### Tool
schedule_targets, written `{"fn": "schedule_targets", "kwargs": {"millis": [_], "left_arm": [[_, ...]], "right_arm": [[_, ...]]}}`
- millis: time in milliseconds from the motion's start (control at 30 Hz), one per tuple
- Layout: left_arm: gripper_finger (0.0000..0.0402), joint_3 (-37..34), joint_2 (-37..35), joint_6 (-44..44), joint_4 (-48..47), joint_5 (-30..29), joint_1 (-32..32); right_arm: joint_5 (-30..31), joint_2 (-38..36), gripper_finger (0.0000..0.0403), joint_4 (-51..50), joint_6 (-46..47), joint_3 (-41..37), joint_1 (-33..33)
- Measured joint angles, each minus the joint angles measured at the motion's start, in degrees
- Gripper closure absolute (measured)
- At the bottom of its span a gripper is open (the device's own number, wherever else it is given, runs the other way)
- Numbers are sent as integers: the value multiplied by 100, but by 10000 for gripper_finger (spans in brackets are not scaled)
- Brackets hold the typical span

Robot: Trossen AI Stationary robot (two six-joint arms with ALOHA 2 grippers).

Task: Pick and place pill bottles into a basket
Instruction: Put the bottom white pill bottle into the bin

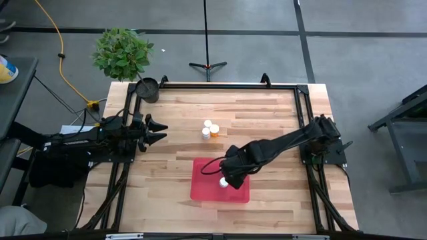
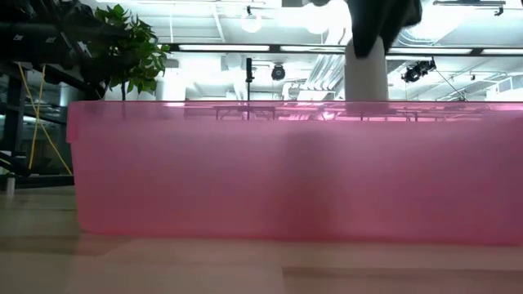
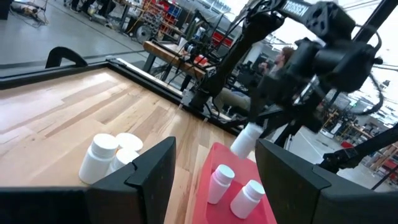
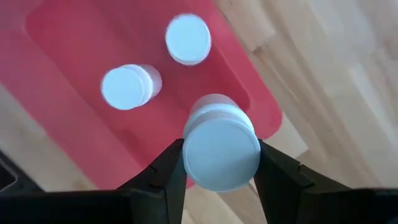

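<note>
- A butcher-block table framed by black rails fills the high view, with the left arm parked along its left edge and the right arm reaching in from the right side.
- The red tray lies flat near the table's front edge; in the low view its translucent pink wall spans nearly the whole picture and hides whatever stands inside it.
- The right gripper hangs above the tray, its two fingers clamped on either side of a white pill bottle just below the cap; the low view shows that bottle upright above the tray's rim.
- The left gripper waits over the table's left side, away from the bottles; its fingers stand partly apart with nothing between them.
- Only the right wrist view and the left wrist view reveal two more pill bottles already in the tray, standing close together; from above the arm covers them.
- Three pill bottles remain on the bare wood behind the tray, touching each other; the left wrist view shows them beside the tray's far corner.
- A potted plant stands on the table's back left corner, in a small dark round pot.
</note>
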Motion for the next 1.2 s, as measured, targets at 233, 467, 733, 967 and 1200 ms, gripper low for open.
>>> {"fn": "schedule_targets", "kwargs": {"millis": [233, 467, 733, 967, 1200], "left_arm": [[149, 0, 1, 0, 0, 0, 0], [149, 0, 0, 2, 0, -2, 1], [149, 0, 1, 2, 0, -4, 0], [149, 0, 0, 2, 0, -4, 2], [149, 0, -1, 2, 0, -4, 0]], "right_arm": [[-238, 0, 259, 748, 122, -713, 0], [-335, 0, 259, 1309, 220, -1110, -5], [-288, 0, 259, 1332, 216, -1136, -33], [-96, 0, 259, 1340, 198, -1136, -183], [29, 0, 259, 1337, 99, -1136, -300]]}}
